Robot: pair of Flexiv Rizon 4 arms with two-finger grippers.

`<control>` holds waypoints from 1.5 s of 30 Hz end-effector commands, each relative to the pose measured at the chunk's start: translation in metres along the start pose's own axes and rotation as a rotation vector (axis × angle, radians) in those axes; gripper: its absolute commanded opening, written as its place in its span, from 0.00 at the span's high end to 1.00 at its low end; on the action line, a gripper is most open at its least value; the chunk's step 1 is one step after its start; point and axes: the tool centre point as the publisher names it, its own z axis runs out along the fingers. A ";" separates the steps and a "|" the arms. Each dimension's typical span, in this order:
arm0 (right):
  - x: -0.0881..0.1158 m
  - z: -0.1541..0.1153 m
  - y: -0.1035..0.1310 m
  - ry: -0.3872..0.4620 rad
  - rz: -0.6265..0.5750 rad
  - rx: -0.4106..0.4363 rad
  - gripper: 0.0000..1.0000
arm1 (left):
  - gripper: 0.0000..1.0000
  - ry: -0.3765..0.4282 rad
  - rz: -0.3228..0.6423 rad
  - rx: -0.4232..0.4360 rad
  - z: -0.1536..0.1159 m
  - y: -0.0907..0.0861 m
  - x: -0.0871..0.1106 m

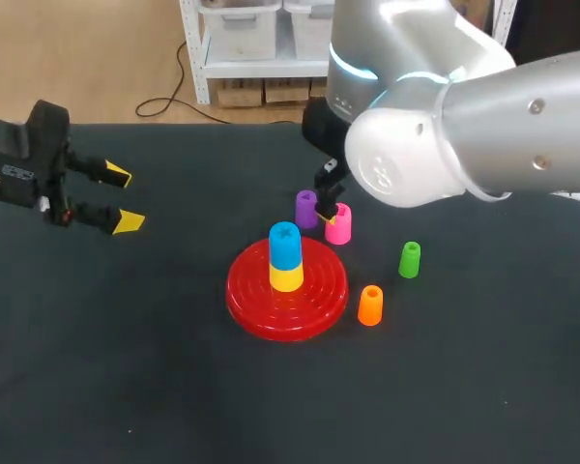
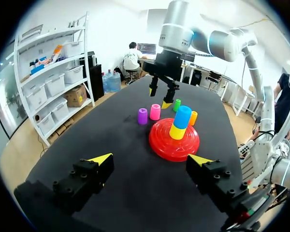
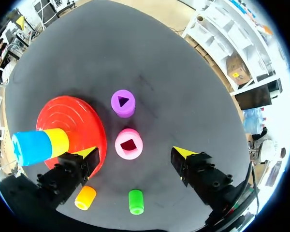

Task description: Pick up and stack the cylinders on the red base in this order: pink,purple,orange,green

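Head view: my right gripper (image 1: 329, 215) hangs over the pink cylinder (image 1: 339, 225), which stands just beside the red base (image 1: 246, 302); my left gripper (image 1: 119, 199) sits well apart, fingers spread. Left wrist view: the base carries a yellow and blue stack (image 2: 180, 123). Right wrist view: right fingers spread, straddling pink, not touching. I judge the pink pick is in hand; next, descend and close squarely

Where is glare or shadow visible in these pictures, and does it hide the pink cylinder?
Head view: white glare streaks on the red base, none on the pink cylinder. Right wrist view: the cylinder is evenly lit. Left wrist view: a mild sheen on the base only.
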 end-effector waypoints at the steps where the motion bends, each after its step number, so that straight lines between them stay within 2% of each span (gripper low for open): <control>1: -0.007 0.004 0.001 0.016 -0.012 0.004 0.19 | 0.00 -0.005 0.002 -0.001 0.000 0.000 0.001; 4: -0.006 0.006 0.004 0.021 -0.022 0.009 0.24 | 0.00 -0.005 0.002 -0.001 0.000 0.000 0.001; 5: -0.006 0.006 0.005 0.022 -0.022 0.009 0.29 | 0.00 -0.005 0.002 -0.001 0.000 0.000 0.001; 11: -0.004 0.010 0.006 0.032 -0.027 0.015 0.31 | 0.00 -0.005 0.002 -0.001 0.000 0.000 0.001; 18: -0.004 0.013 0.006 0.037 -0.021 0.013 0.51 | 0.00 -0.005 0.002 -0.001 0.000 0.000 0.001; 34: -0.007 0.018 0.009 0.051 -0.041 0.026 0.55 | 0.00 -0.005 0.002 -0.001 0.000 0.000 0.001; 36: -0.008 0.018 0.009 0.050 -0.042 0.026 0.62 | 0.00 -0.005 0.002 -0.001 0.000 0.000 0.001; 37: -0.009 0.018 0.009 0.050 -0.042 0.027 0.69 | 0.00 -0.005 0.002 -0.001 0.000 0.000 0.001; 39: -0.009 0.017 0.009 0.046 -0.043 0.028 0.91 | 0.00 -0.005 0.002 -0.001 0.000 0.000 0.001; 40: -0.009 0.017 0.009 0.043 -0.045 0.031 0.97 | 0.00 -0.005 0.002 -0.001 0.000 0.000 0.001; 41: -0.009 0.015 0.009 0.041 -0.046 0.033 1.00 | 0.00 -0.005 0.002 -0.001 0.000 0.000 0.001; 45: -0.006 0.009 0.009 0.033 -0.050 0.036 1.00 | 0.00 -0.005 0.002 -0.001 0.000 0.000 0.001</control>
